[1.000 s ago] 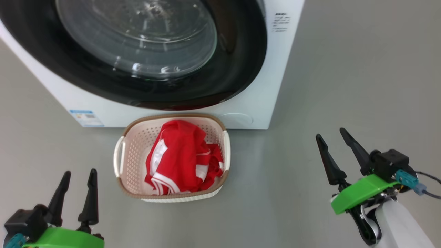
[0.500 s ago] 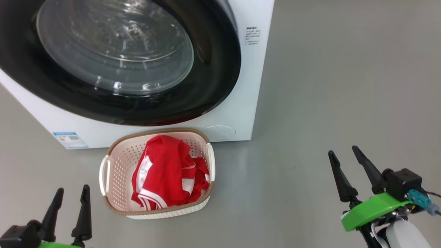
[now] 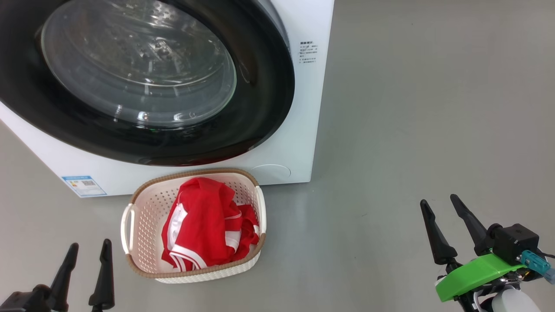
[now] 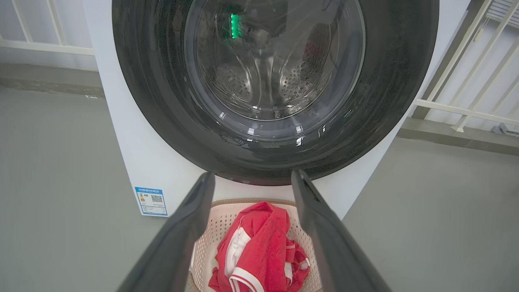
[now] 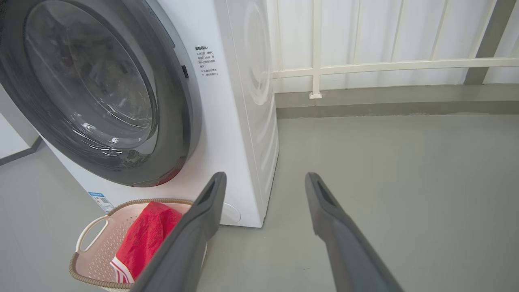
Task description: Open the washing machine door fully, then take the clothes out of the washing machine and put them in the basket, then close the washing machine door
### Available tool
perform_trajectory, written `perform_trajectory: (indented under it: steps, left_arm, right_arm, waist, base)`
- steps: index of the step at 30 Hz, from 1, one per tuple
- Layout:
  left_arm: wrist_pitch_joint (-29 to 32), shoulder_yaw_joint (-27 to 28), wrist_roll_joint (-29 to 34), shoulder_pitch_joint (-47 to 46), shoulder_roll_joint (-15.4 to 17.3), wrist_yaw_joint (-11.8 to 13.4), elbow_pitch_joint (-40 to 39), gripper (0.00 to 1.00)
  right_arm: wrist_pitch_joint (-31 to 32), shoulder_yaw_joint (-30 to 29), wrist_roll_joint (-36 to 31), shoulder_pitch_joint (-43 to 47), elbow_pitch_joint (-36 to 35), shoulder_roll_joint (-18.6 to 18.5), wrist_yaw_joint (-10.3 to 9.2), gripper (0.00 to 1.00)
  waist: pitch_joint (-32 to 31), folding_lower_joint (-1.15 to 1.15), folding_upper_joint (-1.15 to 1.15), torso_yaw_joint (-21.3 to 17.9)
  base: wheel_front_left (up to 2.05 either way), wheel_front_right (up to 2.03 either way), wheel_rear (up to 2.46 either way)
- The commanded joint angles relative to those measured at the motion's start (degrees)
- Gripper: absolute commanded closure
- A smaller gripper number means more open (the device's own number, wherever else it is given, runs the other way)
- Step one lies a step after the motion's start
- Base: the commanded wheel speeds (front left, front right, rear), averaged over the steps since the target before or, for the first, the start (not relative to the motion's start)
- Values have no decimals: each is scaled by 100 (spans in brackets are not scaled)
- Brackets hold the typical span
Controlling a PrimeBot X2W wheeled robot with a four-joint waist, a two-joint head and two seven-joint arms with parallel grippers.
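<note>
So the left pincer [image 3: 89, 243] and right pincer [image 3: 438, 199] are both empty, fingers [image 3: 104, 273] spread apart, hanging over the floor [image 3: 412, 130] either side of the basket [image 3: 147, 225]. The clothes [image 3: 204, 229] sit bunched inside it, right in front of the washing machine [image 3: 299, 130], with the washing machine door [image 3: 260, 108] flush shut.

door [image 3: 260, 108] rim's glossy black with clear shiny glass, clothes [image 3: 201, 229] are soft red cloth, basket [image 3: 143, 208] is perforated matt plastic, floor [image 3: 412, 130] smooth matt grey.

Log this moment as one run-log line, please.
door: shut | clothes: in basket | left gripper: open, empty | right gripper: open, empty
</note>
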Motion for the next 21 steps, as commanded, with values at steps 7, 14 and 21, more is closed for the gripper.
perform_trajectory:
  steps: [7,14,21]
  left_arm:
    - [-54,235,91,-44,102,-17,-188,0]
    - [-54,239,87,-36,97,-17,-211,0]
    - [-54,230,62,-51,100,-17,-225,0]
  right_arm:
    - [-27,85,77,59,-166,-53,-11,0]
    - [-27,114,64,65,-192,-49,-11,0]
    - [-27,112,51,50,-205,-45,-11,0]
  waist:
    - [-32,0,0,7]
    - [-23,0,0,14]
    - [3,0,0,27]
  base:
    - [0,0,0]
    - [0,0,0]
    - [0,0,0]
